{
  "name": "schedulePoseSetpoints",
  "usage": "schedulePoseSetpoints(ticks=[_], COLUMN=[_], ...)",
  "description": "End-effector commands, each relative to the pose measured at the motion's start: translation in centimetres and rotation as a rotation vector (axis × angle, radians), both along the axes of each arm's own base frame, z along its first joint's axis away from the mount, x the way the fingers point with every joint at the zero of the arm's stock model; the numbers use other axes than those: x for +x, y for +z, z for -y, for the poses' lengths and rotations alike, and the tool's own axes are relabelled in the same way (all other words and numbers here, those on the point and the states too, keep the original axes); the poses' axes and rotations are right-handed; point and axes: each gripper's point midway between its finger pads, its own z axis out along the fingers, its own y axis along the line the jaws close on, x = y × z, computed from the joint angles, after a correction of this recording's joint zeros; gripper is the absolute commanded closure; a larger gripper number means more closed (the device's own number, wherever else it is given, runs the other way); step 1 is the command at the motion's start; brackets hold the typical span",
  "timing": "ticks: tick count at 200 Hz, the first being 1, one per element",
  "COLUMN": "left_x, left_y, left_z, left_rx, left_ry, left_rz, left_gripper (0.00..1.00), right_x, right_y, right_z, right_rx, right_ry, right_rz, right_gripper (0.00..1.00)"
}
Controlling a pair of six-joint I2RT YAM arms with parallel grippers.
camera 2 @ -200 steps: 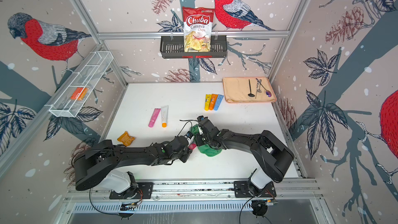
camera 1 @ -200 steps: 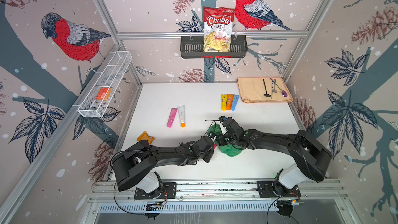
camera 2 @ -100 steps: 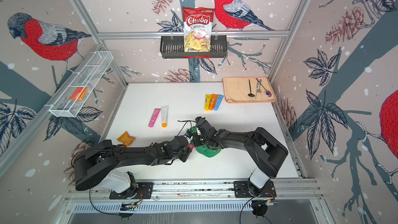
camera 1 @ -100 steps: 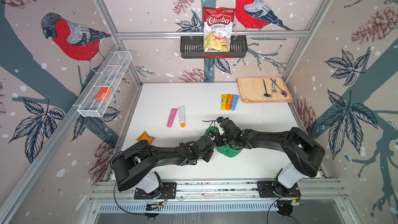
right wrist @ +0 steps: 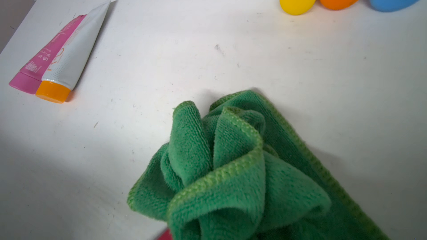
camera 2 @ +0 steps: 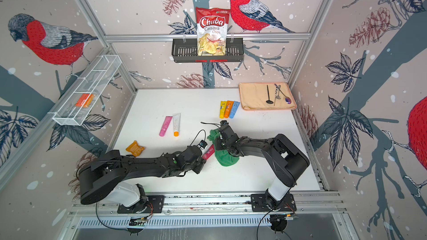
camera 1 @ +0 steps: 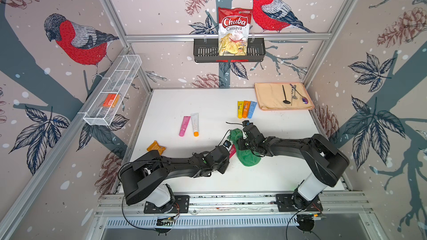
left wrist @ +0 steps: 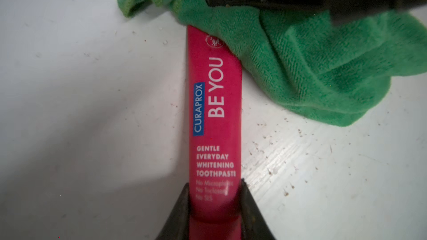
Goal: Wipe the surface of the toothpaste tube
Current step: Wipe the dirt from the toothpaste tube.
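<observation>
Gripping toothpaste tube point(left wrist: 215, 116) in left gripper point(left wrist: 215, 206), right gripper point(camera 1: 241, 144) (clenched on green cloth point(camera 1: 248, 158)) shifted slightly since earlier.

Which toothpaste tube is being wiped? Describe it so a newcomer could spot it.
On the white table, find the crumpled green cloth. The toothpaste tube pokes out from under it, held by the left gripper. Unlike the loose tubes farther back, it is magenta with white BE YOU lettering.
</observation>
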Motion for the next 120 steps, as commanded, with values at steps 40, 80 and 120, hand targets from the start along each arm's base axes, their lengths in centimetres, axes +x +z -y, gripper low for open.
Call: schedulePoseSetpoints(ticks=[40, 80, 120], left_x=[-0.1, -0.1, -0.1], left_y=[0.1, 0.1, 0.1], left_z=[0.2, 0.2, 0.1], left_rx=[-0.007, -0.007, -0.006], left_ry=[-0.004, -0.003, -0.001], left_rz=[-0.002, -0.001, 0.000], left_gripper=[0.82, 0.82, 0.82], right_x=[-7.5, -7.8, -5.3], right_y=[3.7, 2.2, -0.9], right_z=[-4.4, -4.3, 0.0], right_rx=[0.194, 0.175, 0.023], right_ry=[0.269, 0.268, 0.126], right_rz=[-0.110, -0.134, -0.138], right_gripper=[0.89, 0.89, 0.89])
